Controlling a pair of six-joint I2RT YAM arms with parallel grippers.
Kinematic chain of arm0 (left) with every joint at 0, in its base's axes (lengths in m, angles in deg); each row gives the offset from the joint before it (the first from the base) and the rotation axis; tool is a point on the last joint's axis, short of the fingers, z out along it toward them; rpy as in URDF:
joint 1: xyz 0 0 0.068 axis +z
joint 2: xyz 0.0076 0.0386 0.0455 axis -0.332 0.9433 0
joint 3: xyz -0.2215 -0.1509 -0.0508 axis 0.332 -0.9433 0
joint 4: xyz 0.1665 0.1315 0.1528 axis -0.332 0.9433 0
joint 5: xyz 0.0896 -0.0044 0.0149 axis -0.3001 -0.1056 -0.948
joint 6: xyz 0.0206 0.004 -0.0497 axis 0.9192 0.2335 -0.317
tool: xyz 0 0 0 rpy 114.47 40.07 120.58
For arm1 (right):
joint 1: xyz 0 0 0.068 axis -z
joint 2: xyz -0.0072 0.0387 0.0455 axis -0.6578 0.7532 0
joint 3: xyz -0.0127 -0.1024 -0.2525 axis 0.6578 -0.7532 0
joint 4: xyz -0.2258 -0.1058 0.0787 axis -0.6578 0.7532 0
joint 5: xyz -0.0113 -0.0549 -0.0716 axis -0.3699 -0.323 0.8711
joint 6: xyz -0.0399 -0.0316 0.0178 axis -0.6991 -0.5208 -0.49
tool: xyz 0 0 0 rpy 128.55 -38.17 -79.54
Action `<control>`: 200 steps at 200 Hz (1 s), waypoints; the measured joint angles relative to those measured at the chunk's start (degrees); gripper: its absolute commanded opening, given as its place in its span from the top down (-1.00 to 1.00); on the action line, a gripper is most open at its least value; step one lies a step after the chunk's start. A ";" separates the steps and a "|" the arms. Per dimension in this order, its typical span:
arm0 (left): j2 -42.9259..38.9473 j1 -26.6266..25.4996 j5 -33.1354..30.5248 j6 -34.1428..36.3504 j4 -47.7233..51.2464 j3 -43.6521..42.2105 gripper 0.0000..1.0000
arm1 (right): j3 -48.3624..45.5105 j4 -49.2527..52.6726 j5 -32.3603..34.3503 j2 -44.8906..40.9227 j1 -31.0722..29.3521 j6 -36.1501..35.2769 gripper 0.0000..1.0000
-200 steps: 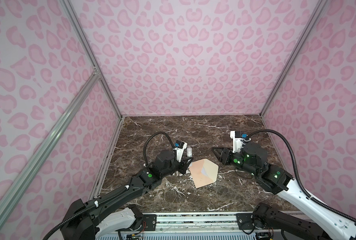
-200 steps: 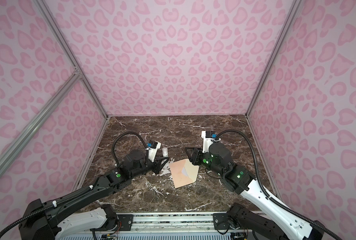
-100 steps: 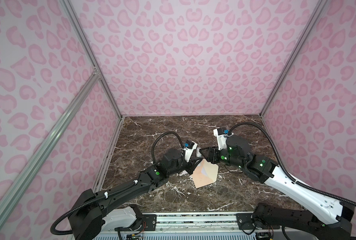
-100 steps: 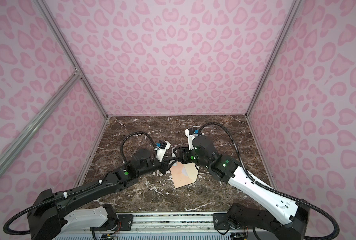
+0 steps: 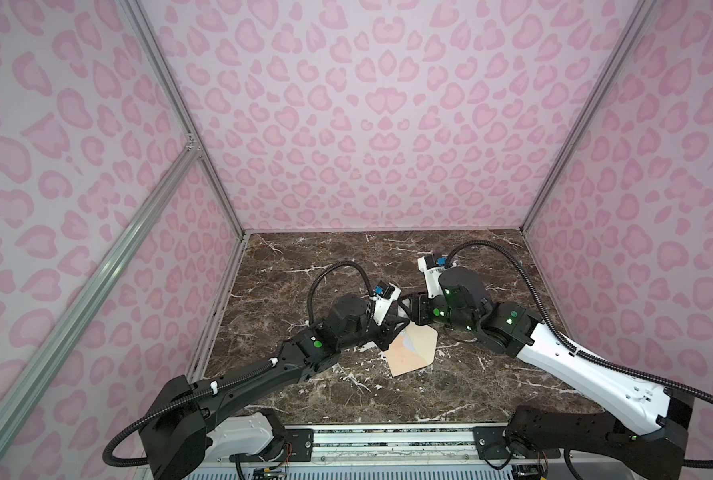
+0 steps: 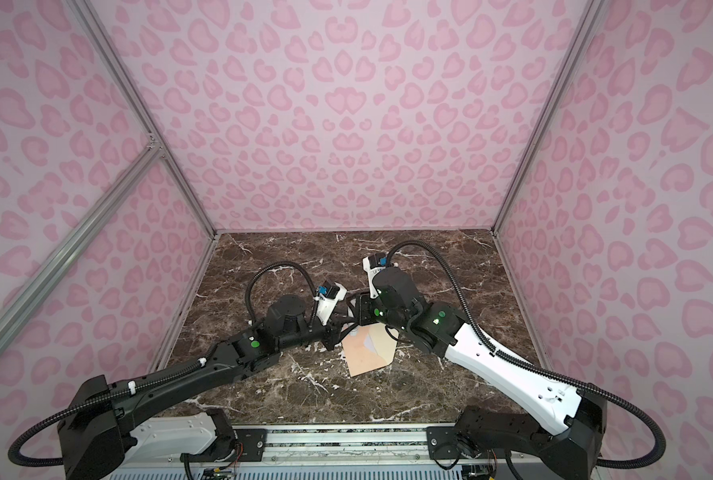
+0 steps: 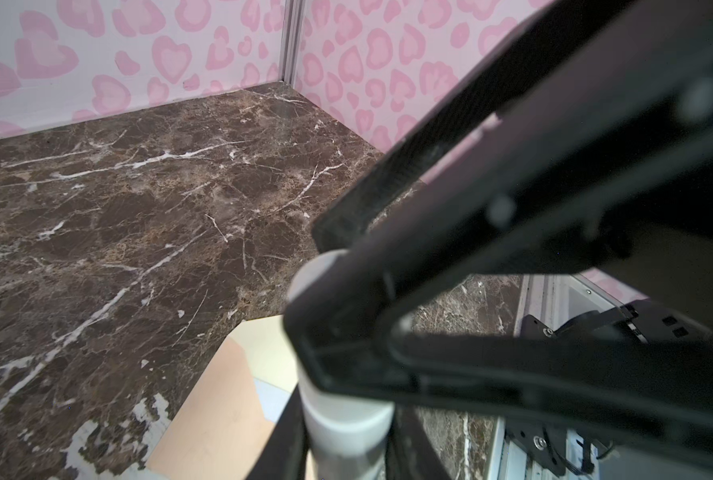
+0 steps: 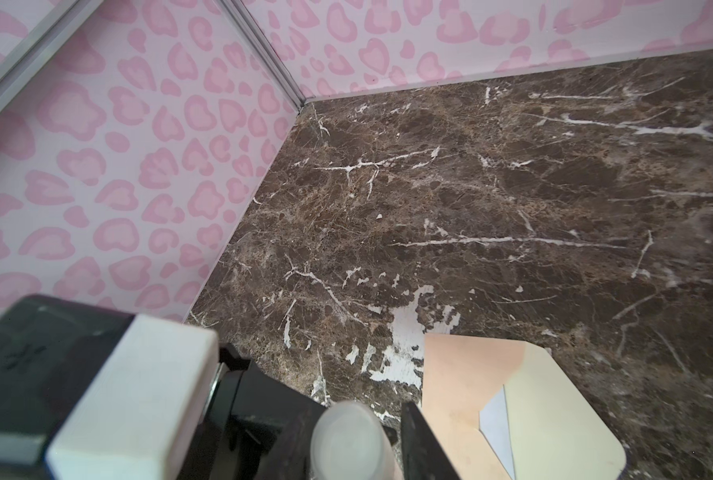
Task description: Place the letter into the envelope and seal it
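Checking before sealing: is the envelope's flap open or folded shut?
Open: the envelope has its flap spread, pale inner side up, the letter showing in its mouth.

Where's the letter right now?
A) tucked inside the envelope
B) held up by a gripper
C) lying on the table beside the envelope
A: only a pale sliver of the letter peeks out of the envelope, beside its open flap.

Lab test booth, pink heart-print walls (image 5: 367, 124), aluminium frame (image 5: 180, 104), marble-look tabletop (image 5: 288, 266)
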 measured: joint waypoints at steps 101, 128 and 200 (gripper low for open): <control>0.17 -0.04 0.90 -0.02 0.85 0.15 0.64 | 0.09 0.55 1.53 1.62 -0.70 -0.81 0.61; 0.17 -0.04 1.09 -0.02 1.14 0.15 0.66 | 0.09 0.85 2.05 1.60 -0.87 -0.76 0.70; 3.30 -0.22 2.67 -0.07 -1.29 1.09 0.92 | 2.73 5.55 4.68 1.55 -0.68 -2.03 0.91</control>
